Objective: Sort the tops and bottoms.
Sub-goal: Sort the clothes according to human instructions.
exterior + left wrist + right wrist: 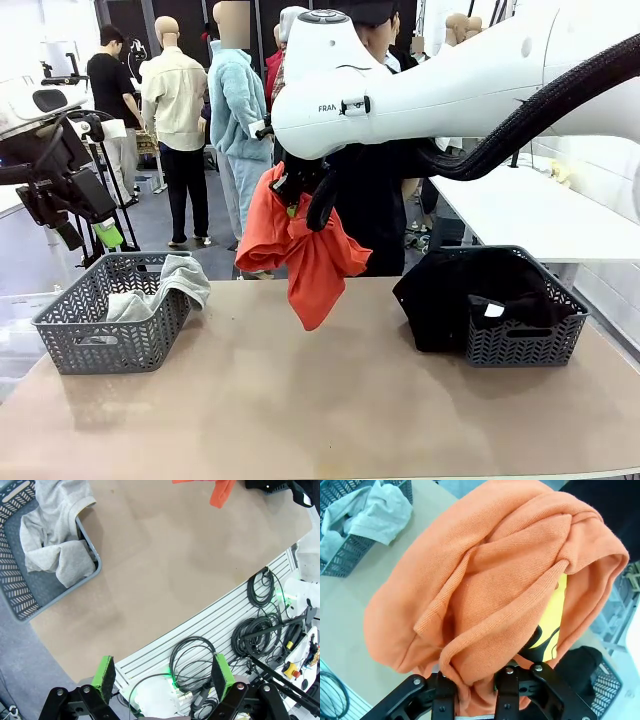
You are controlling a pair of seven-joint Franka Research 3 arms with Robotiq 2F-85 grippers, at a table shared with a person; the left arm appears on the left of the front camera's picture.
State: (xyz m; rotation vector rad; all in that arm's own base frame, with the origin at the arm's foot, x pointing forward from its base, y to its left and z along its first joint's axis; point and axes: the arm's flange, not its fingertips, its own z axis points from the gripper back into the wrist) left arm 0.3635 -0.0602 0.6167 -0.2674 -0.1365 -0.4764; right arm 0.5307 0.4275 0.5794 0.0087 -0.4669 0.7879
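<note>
You're carrying the orange top pinched in the right gripper, high so it's clearing the table; left gripper is idling wide open.

left basket at frame left on the desk, holding the smaller top, part draped over its rim | right basket at frame right, bottoms in it, spilling over its left wall | larger top hanging above desk centre, between the baskets | person behind it, beyond the far edge
</note>
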